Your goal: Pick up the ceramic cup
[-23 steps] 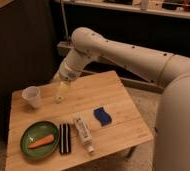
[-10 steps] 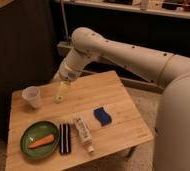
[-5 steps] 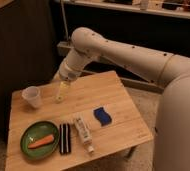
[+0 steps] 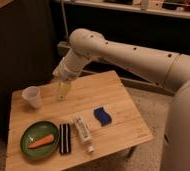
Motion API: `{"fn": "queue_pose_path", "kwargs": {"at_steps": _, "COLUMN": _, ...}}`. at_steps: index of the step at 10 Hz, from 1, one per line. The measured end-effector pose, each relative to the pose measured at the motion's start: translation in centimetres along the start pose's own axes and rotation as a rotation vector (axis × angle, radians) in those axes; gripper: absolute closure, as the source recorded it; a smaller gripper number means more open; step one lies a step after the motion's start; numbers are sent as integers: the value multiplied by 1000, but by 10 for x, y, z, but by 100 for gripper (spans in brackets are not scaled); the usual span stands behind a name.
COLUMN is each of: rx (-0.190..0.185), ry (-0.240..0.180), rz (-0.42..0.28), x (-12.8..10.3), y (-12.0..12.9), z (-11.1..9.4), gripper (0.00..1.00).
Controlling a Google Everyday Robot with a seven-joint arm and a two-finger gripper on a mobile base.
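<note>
Small white tapered ceramic cup (image 4: 32,96) stands upright near the far-left corner of the wooden counter (image 4: 113,95). Gripper (image 4: 64,91) hangs high over the counter; its opening can't be told. Risk: a sideways approach tips the cup or shoves it off the edge.

A small wooden table (image 4: 115,97) carries a green plate (image 4: 34,131) at its near left corner. Just right of the plate lies a black bar (image 4: 64,138), then a white tube (image 4: 83,131), and a blue sponge (image 4: 103,116) farther right. Behind the plate stands the cup (image 4: 32,96). The gripper (image 4: 63,90) hangs high over the table, behind the plate and slightly right.
</note>
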Motion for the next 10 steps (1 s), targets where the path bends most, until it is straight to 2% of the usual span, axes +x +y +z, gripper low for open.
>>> {"fn": "queue_pose_path", "kwargs": {"at_steps": 1, "rx": 56, "ry": 29, "rz": -113, "x": 4, "y": -9, "z": 1, "gripper": 20}}
{"fn": "queue_pose_path", "kwargs": {"at_steps": 2, "rx": 81, "ry": 43, "rz": -182, "x": 5, "y": -16, "z": 4, "gripper": 20}}
{"fn": "queue_pose_path", "kwargs": {"at_steps": 3, "rx": 97, "ry": 53, "rz": -217, "x": 8, "y": -20, "z": 3, "gripper": 20}}
{"fn": "queue_pose_path", "kwargs": {"at_steps": 7, "rx": 100, "ry": 66, "rz": -241, "x": 8, "y": -22, "z": 3, "gripper": 20}}
{"fn": "queue_pose_path", "kwargs": {"at_steps": 9, "rx": 105, "ry": 84, "rz": -361, "x": 8, "y": -37, "z": 8, "gripper": 20}}
{"fn": "queue_pose_path", "kwargs": {"at_steps": 10, "rx": 103, "ry": 91, "rz": -463, "x": 2, "y": -48, "z": 18, "gripper": 20}}
